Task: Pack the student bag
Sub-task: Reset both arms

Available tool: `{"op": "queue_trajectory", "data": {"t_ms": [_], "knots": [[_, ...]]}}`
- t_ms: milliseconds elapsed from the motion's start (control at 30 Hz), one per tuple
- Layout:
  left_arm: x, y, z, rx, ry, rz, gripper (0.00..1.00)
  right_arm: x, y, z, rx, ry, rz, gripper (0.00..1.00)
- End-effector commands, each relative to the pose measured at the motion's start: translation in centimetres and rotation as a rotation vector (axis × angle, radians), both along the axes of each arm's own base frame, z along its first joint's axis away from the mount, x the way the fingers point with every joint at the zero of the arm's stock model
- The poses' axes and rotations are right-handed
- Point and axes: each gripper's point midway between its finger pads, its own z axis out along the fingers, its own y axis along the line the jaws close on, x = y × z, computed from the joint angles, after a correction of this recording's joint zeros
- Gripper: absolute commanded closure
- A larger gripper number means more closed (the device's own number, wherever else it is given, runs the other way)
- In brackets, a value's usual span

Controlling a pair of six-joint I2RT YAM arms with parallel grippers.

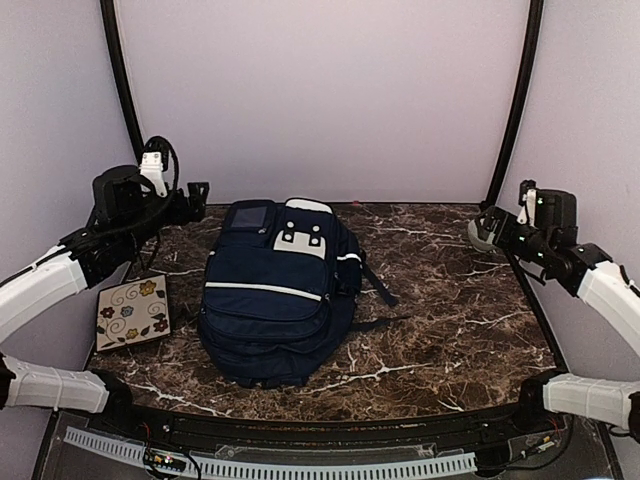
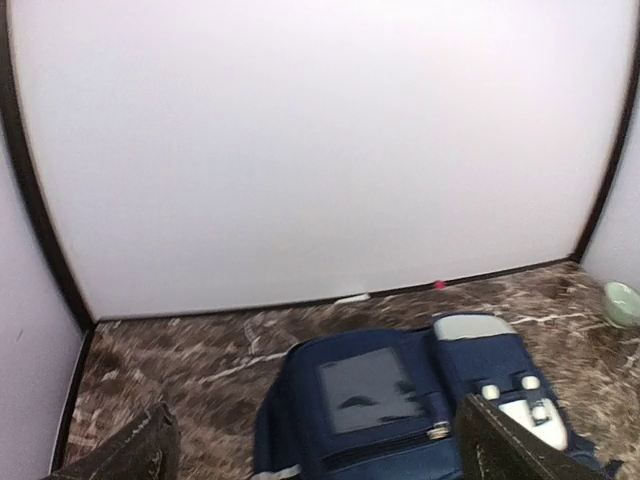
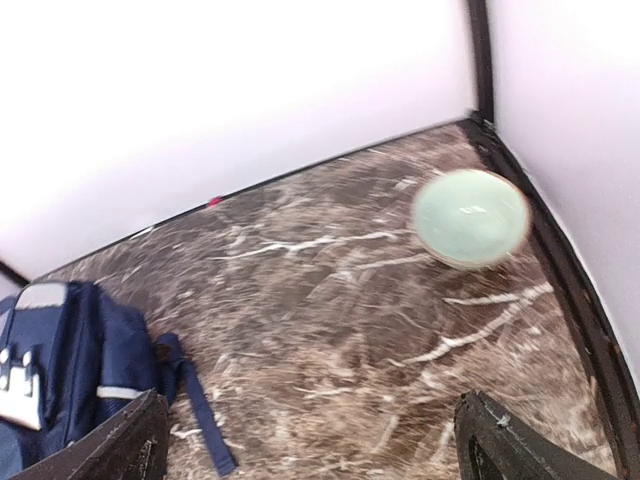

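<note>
Bag: the large dark navy fabric student bag (image 1: 275,300), with thin white stripes and a light grey top panel, lies flat on the dark brown marble-patterned counter (image 1: 440,320), left of centre, its top toward the far wall.
Bag openings: no compartment shows as gaping; whether the zips are fully closed is too small to tell.
Contents: hidden, so what is already inside cannot be told.
Loose items: a square cream floral pad (image 1: 132,312) lies on the counter just beside the bag, on the left arm's side; a pale green round bowl (image 3: 470,217) sits well apart, in the far corner on the right arm's side.
Left claw (image 2: 315,440): released, fingers spread wide, nothing between them, raised over the bag's top end.
Right claw (image 3: 315,430): released, fingers spread wide, nothing held, raised near the bowl.
Progress: judged unfinished, since the floral pad is outside the bag and neither claw carries anything.
Left to do: probably opening a compartment, putting the pad in and closing up.
</note>
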Motion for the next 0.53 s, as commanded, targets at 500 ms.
{"op": "queue_trajectory", "data": {"t_ms": [500], "knots": [[-0.3,16.2,-15.1,-0.028,0.356,0.566,0.02,-1.2,-6.8,-9.1,0.066,0.087,-0.247,0.01]]}}
